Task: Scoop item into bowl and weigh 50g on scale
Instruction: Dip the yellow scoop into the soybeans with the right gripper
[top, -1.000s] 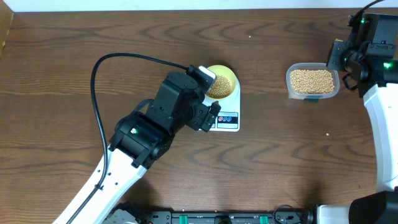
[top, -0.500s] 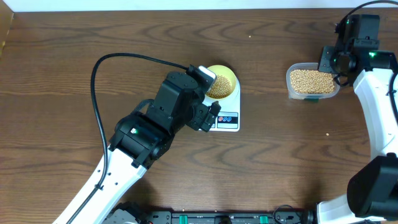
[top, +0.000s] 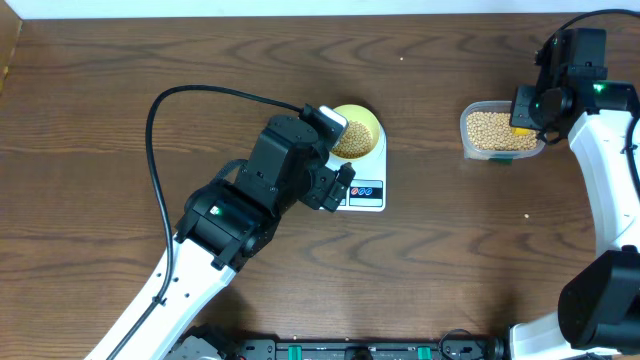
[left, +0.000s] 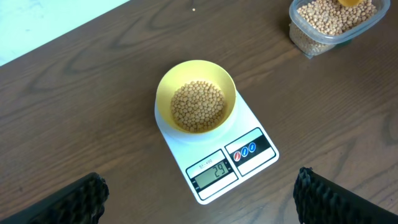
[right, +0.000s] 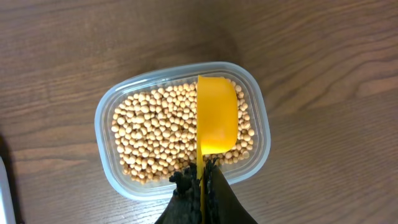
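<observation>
My right gripper (right: 202, 177) is clenched on the yellow scoop (right: 217, 115) handle, with the scoop over the beans (right: 149, 134) in the clear tub (right: 107, 158). My left gripper (left: 200, 208) is released, jaws wide, above the scale (left: 252, 121) — the bowl (left: 163, 93) sits on its platform, part-filled with beans.

The scale (left: 260, 132) shows 29 on its display (left: 211, 171).
</observation>
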